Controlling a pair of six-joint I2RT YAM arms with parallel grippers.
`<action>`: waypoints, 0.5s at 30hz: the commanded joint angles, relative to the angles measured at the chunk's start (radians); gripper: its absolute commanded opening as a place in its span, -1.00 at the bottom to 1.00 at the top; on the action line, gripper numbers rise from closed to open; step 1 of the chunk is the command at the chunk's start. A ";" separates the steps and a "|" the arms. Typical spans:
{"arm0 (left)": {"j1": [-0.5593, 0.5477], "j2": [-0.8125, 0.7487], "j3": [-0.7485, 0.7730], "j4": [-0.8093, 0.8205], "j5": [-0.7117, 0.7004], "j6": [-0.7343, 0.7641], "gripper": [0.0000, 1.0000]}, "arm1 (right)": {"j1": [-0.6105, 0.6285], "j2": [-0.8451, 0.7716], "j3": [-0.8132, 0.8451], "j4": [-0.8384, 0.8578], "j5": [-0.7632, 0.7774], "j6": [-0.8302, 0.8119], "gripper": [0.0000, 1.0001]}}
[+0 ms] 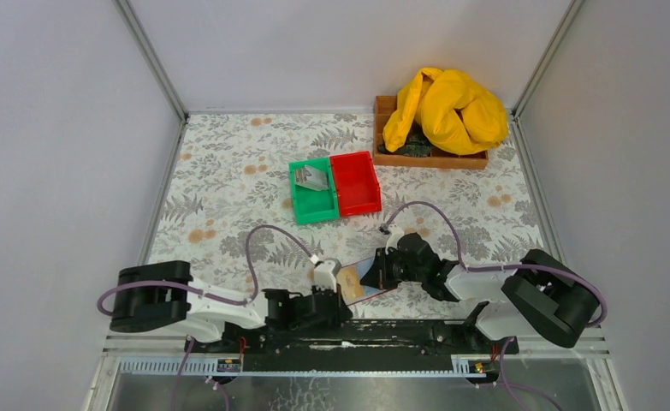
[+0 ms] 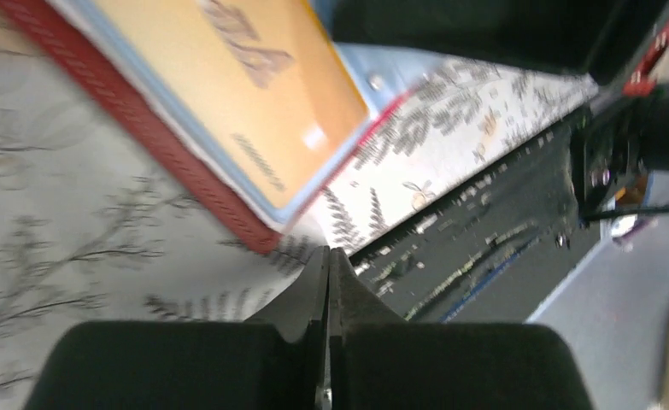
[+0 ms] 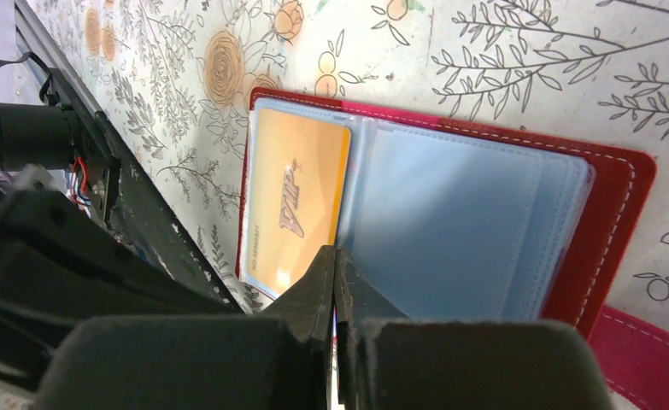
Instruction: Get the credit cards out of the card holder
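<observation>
The card holder (image 3: 621, 205) lies open on the floral table near the front edge, its grey-blue inner face (image 3: 450, 213) ringed by a red border. A gold credit card (image 3: 301, 196) sits in its left pocket; in the left wrist view the same gold card (image 2: 254, 85) and the holder's red edge (image 2: 143, 120) show. My right gripper (image 3: 335, 252) is shut, with its tips over the holder's middle fold at the near edge. My left gripper (image 2: 328, 252) is shut on nothing, just off the holder's corner. From above, the card holder (image 1: 367, 269) lies between both grippers.
A green bin (image 1: 312, 204) with a grey card (image 1: 314, 177) in it stands mid-table, joined to a red bin (image 1: 355, 182). A wooden tray (image 1: 385, 110) with a yellow cloth (image 1: 447, 107) sits at the back right. The black base rail (image 2: 484, 248) runs close by.
</observation>
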 commanded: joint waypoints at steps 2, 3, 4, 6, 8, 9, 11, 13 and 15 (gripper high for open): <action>0.063 -0.119 -0.057 -0.120 -0.134 -0.049 -1.00 | -0.009 0.015 0.029 0.042 -0.002 -0.002 -1.00; 0.091 -0.146 -0.073 -0.119 -0.123 -0.045 -1.00 | -0.010 0.012 0.029 0.040 -0.002 -0.002 -1.00; 0.123 -0.179 -0.094 -0.111 -0.097 -0.041 -1.00 | -0.010 0.010 0.028 0.039 -0.001 -0.003 -1.00; 0.187 -0.240 -0.135 -0.069 -0.042 -0.012 -1.00 | -0.012 0.007 0.029 0.039 0.002 -0.003 -1.00; 0.227 -0.295 -0.162 -0.040 -0.010 0.010 -1.00 | -0.011 0.009 0.029 0.041 0.004 -0.002 -1.00; 0.239 -0.315 -0.166 -0.037 -0.003 0.020 -1.00 | -0.011 0.011 0.028 0.044 0.002 0.000 -1.00; 0.253 -0.338 -0.162 -0.034 0.003 0.041 -1.00 | -0.012 0.017 0.028 0.051 0.000 0.003 -1.00; 0.262 -0.324 -0.156 -0.022 0.014 0.049 -1.00 | -0.011 0.022 0.028 0.055 -0.004 0.004 -1.00; 0.268 -0.285 -0.160 0.028 0.038 0.047 -1.00 | -0.011 0.025 0.028 0.060 -0.009 0.006 -1.00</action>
